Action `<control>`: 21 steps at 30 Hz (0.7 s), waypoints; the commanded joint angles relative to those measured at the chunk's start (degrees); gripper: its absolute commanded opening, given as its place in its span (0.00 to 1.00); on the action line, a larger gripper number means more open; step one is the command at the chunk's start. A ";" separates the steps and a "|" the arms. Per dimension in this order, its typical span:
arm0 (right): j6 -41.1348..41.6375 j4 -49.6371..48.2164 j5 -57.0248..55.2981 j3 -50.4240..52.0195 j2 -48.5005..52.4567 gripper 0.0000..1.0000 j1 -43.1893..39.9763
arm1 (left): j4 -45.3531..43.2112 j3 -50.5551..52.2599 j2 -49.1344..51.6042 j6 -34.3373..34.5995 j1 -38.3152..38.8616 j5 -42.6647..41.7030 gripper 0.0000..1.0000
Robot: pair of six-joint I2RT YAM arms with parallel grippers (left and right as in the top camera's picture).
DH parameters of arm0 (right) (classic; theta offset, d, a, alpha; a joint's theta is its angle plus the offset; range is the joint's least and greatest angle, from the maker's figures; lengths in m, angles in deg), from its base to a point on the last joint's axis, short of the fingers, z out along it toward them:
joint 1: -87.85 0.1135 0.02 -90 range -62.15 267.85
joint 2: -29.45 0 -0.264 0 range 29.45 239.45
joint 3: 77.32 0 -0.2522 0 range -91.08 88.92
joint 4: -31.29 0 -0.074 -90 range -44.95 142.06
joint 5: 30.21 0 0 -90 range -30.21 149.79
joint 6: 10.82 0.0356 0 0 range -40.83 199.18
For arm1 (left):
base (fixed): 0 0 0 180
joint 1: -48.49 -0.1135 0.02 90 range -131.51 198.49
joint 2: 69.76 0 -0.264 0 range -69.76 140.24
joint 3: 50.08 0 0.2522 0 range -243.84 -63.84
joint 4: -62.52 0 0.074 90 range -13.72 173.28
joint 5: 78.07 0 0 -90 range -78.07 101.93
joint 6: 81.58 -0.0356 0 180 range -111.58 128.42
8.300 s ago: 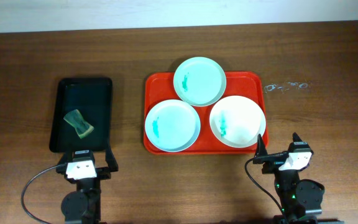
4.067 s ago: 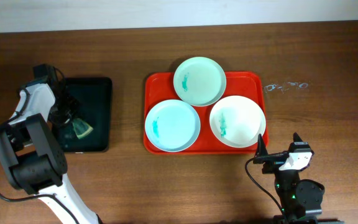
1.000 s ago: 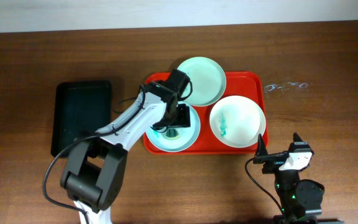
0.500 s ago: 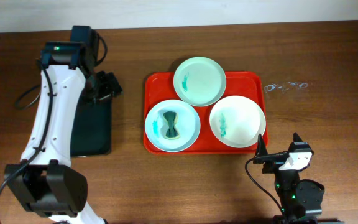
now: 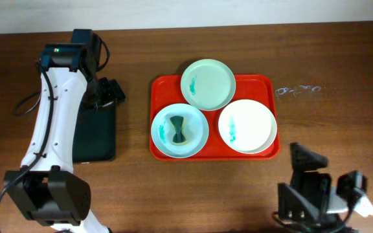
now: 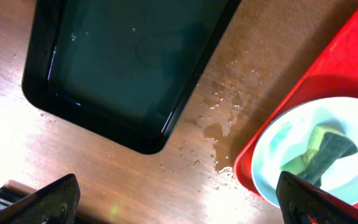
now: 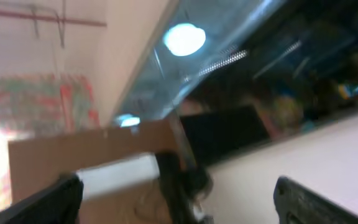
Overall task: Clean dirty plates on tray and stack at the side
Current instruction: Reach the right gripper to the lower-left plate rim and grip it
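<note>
The red tray (image 5: 264, 83) holds three plates: a mint plate (image 5: 207, 84) at the back, a mint plate (image 5: 193, 136) at the front left and a white plate (image 5: 248, 126) at the front right, all with teal smears. A green sponge (image 5: 178, 128) lies on the front-left plate; it also shows in the left wrist view (image 6: 322, 152). My left gripper (image 5: 112, 92) is open and empty over the black tray's far right corner; in its wrist view (image 6: 179, 202) the fingers are wide apart. My right gripper (image 5: 303, 155) is open near the table's front edge, right of the tray.
A black rectangular tray (image 5: 99, 139) lies left of the red tray, also in the left wrist view (image 6: 129, 62). Water drops (image 6: 219, 109) lie on the wood between the two trays, and more (image 5: 296, 89) right of the red tray. The right wrist view is blurred and faces the room.
The left gripper let go of the sponge on the front-left plate and drew back to the black tray. In the last half second the right arm has changed pose at the front edge.
</note>
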 commanded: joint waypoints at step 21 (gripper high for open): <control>-34.86 81.74 -18.16 -68.96 106.03 0.51 20.33 | -1.44 0.15 -0.17 -1.22 4.07 -0.04 0.99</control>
